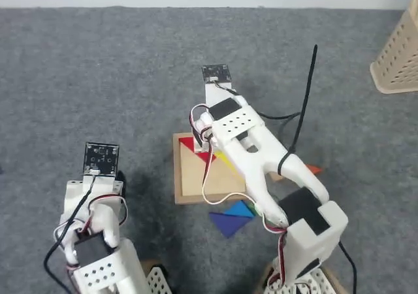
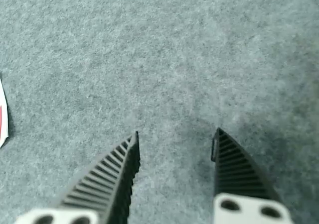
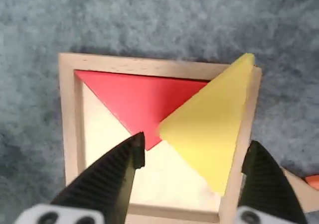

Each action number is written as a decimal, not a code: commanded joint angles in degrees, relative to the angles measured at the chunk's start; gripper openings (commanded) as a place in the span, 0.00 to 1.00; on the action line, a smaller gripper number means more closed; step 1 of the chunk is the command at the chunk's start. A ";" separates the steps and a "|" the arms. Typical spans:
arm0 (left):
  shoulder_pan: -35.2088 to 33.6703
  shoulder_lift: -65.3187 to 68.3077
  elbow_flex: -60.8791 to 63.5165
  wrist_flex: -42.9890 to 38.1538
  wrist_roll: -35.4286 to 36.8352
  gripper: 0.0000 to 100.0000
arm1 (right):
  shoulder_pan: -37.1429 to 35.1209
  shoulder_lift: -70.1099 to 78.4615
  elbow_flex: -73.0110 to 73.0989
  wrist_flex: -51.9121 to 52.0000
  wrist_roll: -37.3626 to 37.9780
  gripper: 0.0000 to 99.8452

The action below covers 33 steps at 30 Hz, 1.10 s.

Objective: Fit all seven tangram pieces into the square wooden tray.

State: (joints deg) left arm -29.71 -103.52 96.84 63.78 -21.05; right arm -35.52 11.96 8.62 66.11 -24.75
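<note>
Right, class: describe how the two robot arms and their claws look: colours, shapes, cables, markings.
Both the left arm and right arm have white plastic shells with dotted hole panels, black motors, and red, white and black cables. The left claw and right claw each have two black, ridged, pointed prongs on white mounts.

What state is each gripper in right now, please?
Left gripper: open, holding nothing, over the carpet.
Right gripper: open above the wooden tray, fingers either side of the yellow triangle, not closed on it.
</note>
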 commanded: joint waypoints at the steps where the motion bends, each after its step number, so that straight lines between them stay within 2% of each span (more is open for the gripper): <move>1: 0.26 -0.53 -0.31 0.44 -0.44 0.22 | -0.48 -4.53 -0.62 -0.92 0.88 0.30; 7: 0.26 -0.53 -0.31 0.44 -0.44 0.22 | 0.40 -4.88 -0.70 -0.84 0.97 0.26; 9: 0.26 -0.53 -0.31 0.44 -0.44 0.22 | 0.92 -4.88 -0.88 -1.98 1.67 0.17; 12: 0.26 -0.53 -0.31 0.44 -0.44 0.22 | 1.54 -4.97 -0.70 -5.23 7.82 0.00; 14: 0.26 -0.53 -0.31 0.44 -0.44 0.22 | 1.80 -4.97 -0.62 -6.99 11.16 0.03; 18: 0.26 -0.53 -0.31 0.44 -0.44 0.22 | 1.98 -4.44 -0.62 -10.59 15.47 0.01; 23: 0.26 -0.53 -0.31 0.44 -0.44 0.22 | 6.46 -2.95 0.44 -13.67 16.18 0.01; 26: 0.26 -0.53 -0.31 0.44 -0.44 0.22 | 9.36 -1.36 0.70 -14.11 19.60 0.01; 33: 0.26 -0.53 -0.31 0.44 -0.44 0.22 | 8.66 0.22 3.25 -13.49 21.19 0.01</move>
State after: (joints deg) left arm -29.71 -103.52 96.84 63.78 -21.05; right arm -26.73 13.80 11.43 53.10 -4.70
